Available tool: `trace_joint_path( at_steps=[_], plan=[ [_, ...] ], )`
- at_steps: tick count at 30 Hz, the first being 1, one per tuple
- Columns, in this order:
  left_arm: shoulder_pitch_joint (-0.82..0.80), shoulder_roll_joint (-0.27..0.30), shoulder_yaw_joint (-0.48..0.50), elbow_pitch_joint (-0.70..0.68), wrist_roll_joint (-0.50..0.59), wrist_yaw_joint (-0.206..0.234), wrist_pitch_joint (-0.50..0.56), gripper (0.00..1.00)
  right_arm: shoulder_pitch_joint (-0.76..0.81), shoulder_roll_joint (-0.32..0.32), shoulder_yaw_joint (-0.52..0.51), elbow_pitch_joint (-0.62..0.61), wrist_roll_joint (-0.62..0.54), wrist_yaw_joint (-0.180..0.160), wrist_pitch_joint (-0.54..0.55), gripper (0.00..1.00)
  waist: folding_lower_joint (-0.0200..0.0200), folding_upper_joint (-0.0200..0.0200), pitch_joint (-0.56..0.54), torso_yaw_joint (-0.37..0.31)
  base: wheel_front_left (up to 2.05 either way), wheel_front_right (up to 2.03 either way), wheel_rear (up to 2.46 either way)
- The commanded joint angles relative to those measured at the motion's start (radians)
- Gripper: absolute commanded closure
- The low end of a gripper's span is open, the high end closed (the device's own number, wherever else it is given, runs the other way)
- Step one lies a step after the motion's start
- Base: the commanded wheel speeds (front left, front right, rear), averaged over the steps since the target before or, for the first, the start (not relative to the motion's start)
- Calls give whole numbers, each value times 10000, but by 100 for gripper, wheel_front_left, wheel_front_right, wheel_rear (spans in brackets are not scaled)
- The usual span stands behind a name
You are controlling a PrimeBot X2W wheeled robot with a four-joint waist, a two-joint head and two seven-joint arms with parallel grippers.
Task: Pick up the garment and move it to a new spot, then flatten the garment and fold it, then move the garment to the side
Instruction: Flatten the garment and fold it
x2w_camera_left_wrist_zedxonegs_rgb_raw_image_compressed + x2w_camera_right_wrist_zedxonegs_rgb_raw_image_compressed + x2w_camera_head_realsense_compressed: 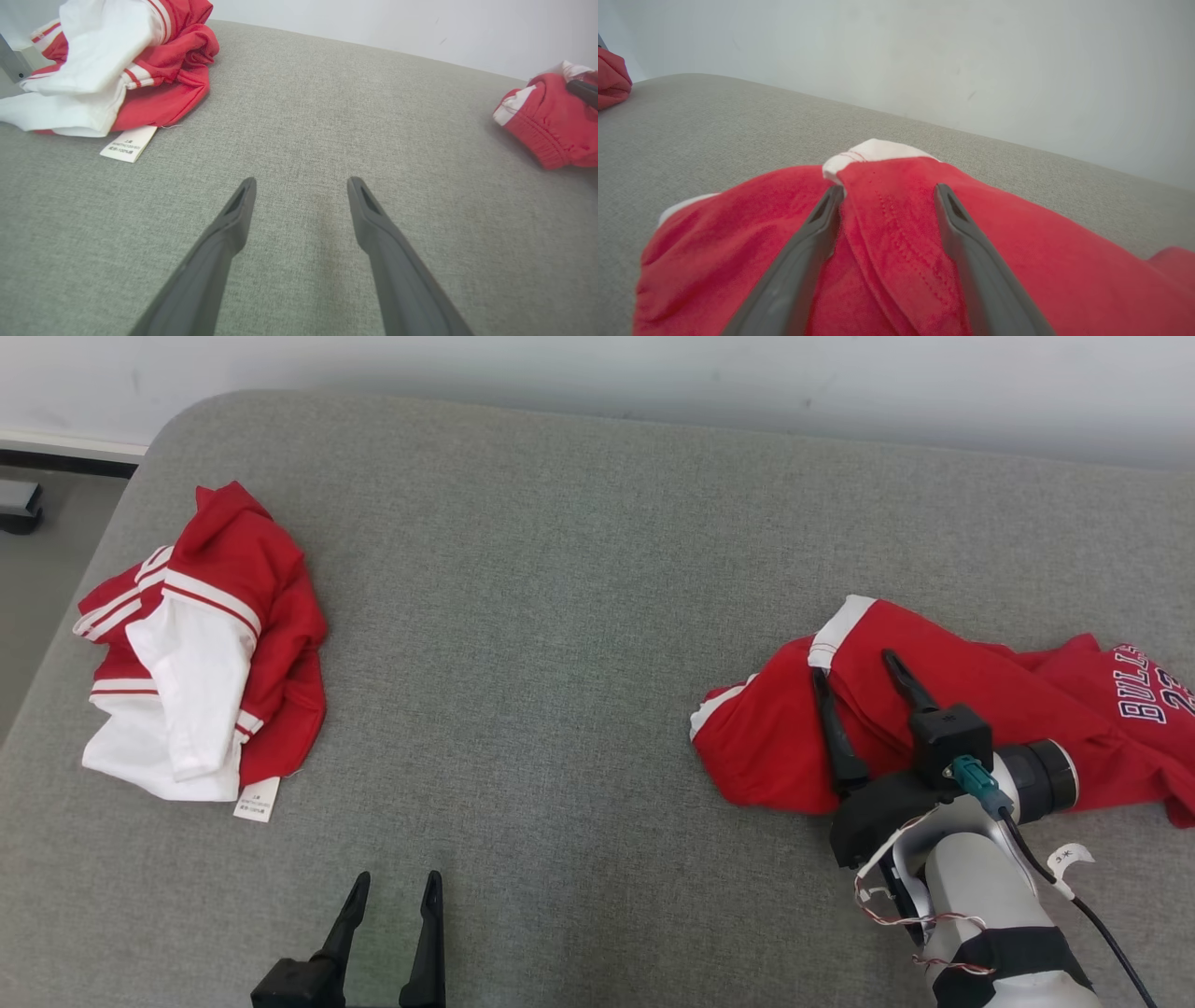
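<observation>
A grey, perhaps padded bench (560, 663) meets a pale wall (653, 373); the right gripper (853, 665), above the red garment (990, 691), and the left gripper have fingers wide.

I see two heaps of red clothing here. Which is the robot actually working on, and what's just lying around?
In the job: red Bulls jersey; right gripper, open, astride one of its folds.

Probably just lying about: crumpled red-and-white garment with its white label; left gripper, open above the bare grey cushion.

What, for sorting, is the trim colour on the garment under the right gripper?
White trim, red garment; clearest in right wrist view.
</observation>
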Motion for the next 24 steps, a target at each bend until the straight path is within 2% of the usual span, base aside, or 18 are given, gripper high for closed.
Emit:
trace_joint_path(
  at_steps=[1,3,4,5,6,8,15,20,24],
  plan=[
    [-126,-11,2,-32,-91,50,-31,0,-80,14,-26,-26,-63,30,-4,0,-2,-1,5,-13,0,0,0],
    [-148,-13,-18,-35,-115,52,-31,0,-116,24,-75,-97,-93,30,-4,0,-2,-1,15,-23,0,0,0],
    [-155,-11,-27,-42,-126,51,-31,0,-140,34,-89,-153,-115,30,-4,5,-2,-1,24,-24,0,0,0],
    [-152,-11,-32,-53,-142,48,-31,0,-153,44,-104,-215,-118,30,-3,21,-2,-1,31,-24,0,0,0],
    [-141,-13,-42,-54,-149,50,-31,0,-145,55,-114,-265,-107,30,-4,64,-2,-1,31,-23,0,0,0],
    [-126,-11,-57,-46,-177,55,-31,0,-98,65,-123,-315,-81,30,-4,100,-2,-1,17,-25,0,0,0],
    [118,-13,95,29,-84,28,-31,0,238,-12,-278,-1577,417,30,-4,100,-2,-1,-294,-417,0,0,0],
    [227,-13,338,82,136,-92,-31,0,1094,-257,-781,-3395,941,29,-4,100,-2,-1,-690,-1179,0,0,0],
    [260,-11,507,59,217,-158,-31,0,2085,-512,-1261,-4372,1209,29,-3,100,-2,-1,-938,-1911,0,0,0]
  ],
)
